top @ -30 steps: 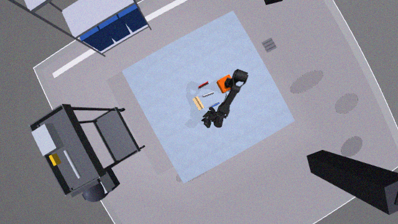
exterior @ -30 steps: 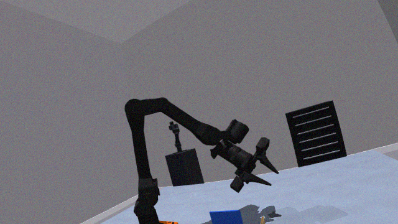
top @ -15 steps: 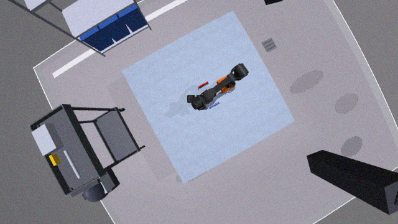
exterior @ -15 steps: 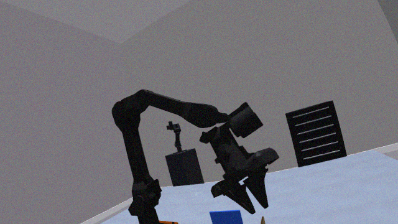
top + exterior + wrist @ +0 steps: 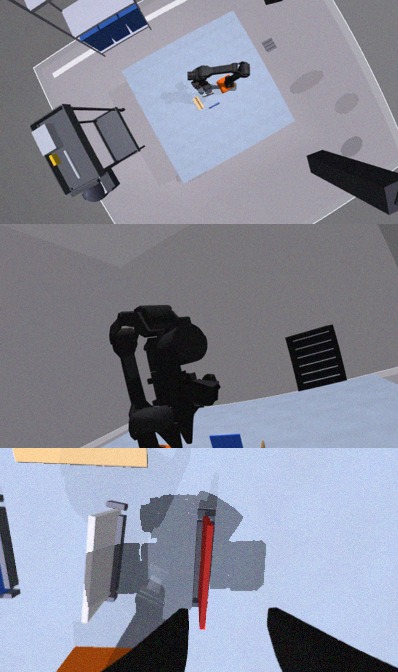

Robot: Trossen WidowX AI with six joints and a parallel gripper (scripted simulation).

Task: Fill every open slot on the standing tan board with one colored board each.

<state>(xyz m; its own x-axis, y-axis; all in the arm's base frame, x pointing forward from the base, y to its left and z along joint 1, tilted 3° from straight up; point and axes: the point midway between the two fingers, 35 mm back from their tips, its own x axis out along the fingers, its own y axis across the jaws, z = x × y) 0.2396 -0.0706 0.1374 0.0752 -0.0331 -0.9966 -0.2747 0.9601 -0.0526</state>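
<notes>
Jaws [image 5: 203, 91] [image 5: 176, 443] part-open, nothing gripped, above the worktop [image 5: 236, 118] [image 5: 280, 417] [image 5: 325, 508]. Wrist view: red board [image 5: 205, 573] upright in its holder, just toward 11 o'clock from the midpoint between the fingertips; white board [image 5: 101, 565] in its holder at 9 o'clock from the red; blue board [image 5: 2, 579] farther out at 9, cut off by the frame edge. Tan board [image 5: 198, 103] [image 5: 82, 457] at about 10 to 11 o'clock from the red; no colored board seen seated in it. Step in hand, as judged: approach to the red board. Method: shift a little toward it so the red sits midway between the fingers, match finger faces to its broad sides, descend straight, then close. Off-center closing could tip board or holder. Grip high and square, lift vertically until free of the holder, keep notch down for the slot. Give the white board room.
</notes>
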